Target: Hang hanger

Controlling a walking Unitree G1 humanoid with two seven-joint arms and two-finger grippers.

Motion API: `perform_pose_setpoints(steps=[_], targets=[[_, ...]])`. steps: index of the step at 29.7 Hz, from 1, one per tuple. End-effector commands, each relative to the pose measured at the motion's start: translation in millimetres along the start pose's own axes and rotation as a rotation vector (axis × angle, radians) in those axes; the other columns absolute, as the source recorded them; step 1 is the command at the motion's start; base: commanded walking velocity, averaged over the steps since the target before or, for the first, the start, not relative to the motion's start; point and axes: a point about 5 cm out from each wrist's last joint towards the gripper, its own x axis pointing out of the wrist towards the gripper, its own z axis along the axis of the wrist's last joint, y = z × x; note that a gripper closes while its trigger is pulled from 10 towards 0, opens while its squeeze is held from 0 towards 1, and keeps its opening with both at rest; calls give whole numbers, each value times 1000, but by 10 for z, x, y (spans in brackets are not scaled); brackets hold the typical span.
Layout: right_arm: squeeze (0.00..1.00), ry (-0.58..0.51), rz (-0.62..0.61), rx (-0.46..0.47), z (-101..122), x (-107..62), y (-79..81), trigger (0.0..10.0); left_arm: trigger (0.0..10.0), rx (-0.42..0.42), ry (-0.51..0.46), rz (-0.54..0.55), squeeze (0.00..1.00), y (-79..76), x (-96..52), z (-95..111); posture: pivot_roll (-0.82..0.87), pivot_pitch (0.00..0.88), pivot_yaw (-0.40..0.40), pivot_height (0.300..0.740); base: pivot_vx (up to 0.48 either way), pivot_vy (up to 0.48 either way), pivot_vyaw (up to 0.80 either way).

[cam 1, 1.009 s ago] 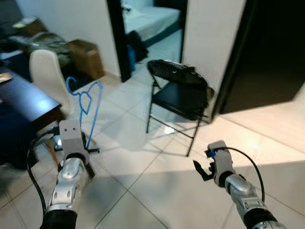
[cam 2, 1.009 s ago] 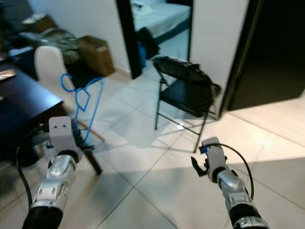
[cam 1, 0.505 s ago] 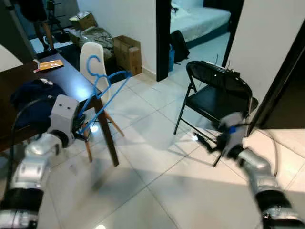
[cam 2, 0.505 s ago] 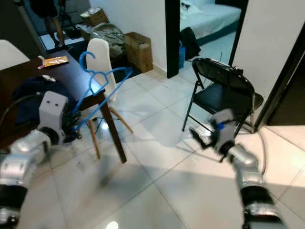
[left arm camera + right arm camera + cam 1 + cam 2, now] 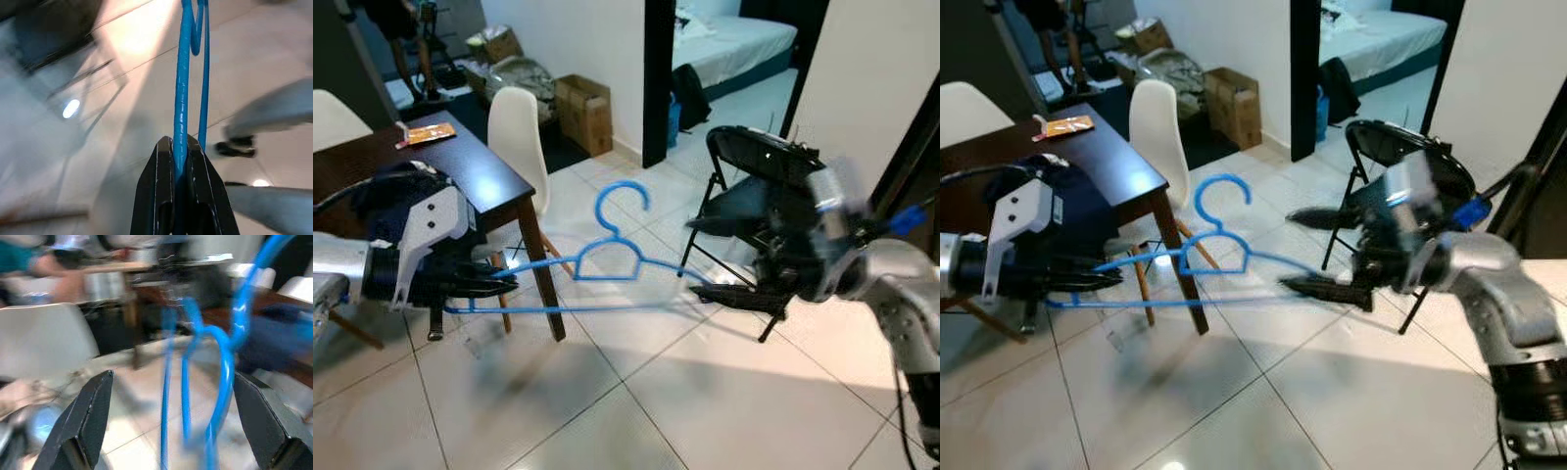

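Blue hanger (image 5: 607, 257) carried, not yet hung.
Left end effector (image 5: 499, 284) pinches its sloping arm; right end effector (image 5: 1317, 252) gapes wide at its far tip; no rail visible.

Head stereo pair looking down, wrist views close on hanger (image 5: 607, 257)

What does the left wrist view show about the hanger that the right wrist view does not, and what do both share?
Left wrist view: the left pincer shut on the blue hanger, its fingers clamping the wire, above pale floor tiles.
Right wrist view: the right pincer open wide, fingers apart on either side of the hanger's end without touching it, with a white chair behind.
Both: the same blue hanger, seen lengthwise.
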Motion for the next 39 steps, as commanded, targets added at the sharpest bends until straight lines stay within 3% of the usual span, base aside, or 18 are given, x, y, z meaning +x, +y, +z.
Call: perform_pose_setpoints(steps=[1, 3, 4, 5, 9, 15, 22, 28, 34, 39], targets=[[992, 48, 16, -25, -49, 187, 19, 10000, 10000, 13, -18, -100, 0, -70, 135, 25, -14, 9, 63, 740, 0, 0, 0], [992, 48, 16, -25, -49, 187, 19, 10000, 10000, 13, -18, -100, 0, -70, 135, 25, -14, 9, 63, 740, 0, 0, 0], [871, 52, 11, -18, -62, 244, 8, 10000, 10000, 31, -11, -127, 0, -90, 197, 25, -12, 7, 60, 740, 0, 0, 0], [0, 60, 5, 2, -60, 270, 5, 10000, 10000, 46, -5, -155, 0, -111, 252, 30, -11, 8, 58, 740, 0, 0, 0], [0, 79, -23, 54, -31, 235, -21, 10000, 10000, 73, 21, -216, 0, -169, 343, 49, -16, 14, 54, 740, 0, 0, 0], [0, 73, -24, 91, -17, 154, -17, 10000, 10000, 94, 68, -208, 0, -174, 348, -6, -23, 17, 53, 740, 0, 0, 0], [0, 183, -49, 108, -152, 3, 8, 10000, 10000, 110, 75, -169, 0, -118, 276, 40, -34, 16, 53, 740, 0, 0, 0], [0, 284, -147, 158, -328, -223, -49, 10000, 10000, 124, 91, -126, 0, -52, 166, 61, -34, 17, 50, 740, 0, 0, 0], [0, 252, -224, 200, -399, -247, -102, 10000, 10000, 125, 87, -105, 0, -43, 150, 61, -32, 18, 49, 740, 0, 0, 0], [0, 131, -218, 227, -336, -189, -96, 10000, 10000, 122, 82, -99, 0, -56, 160, 60, -27, 24, 46, 740, 0, 0, 0]])
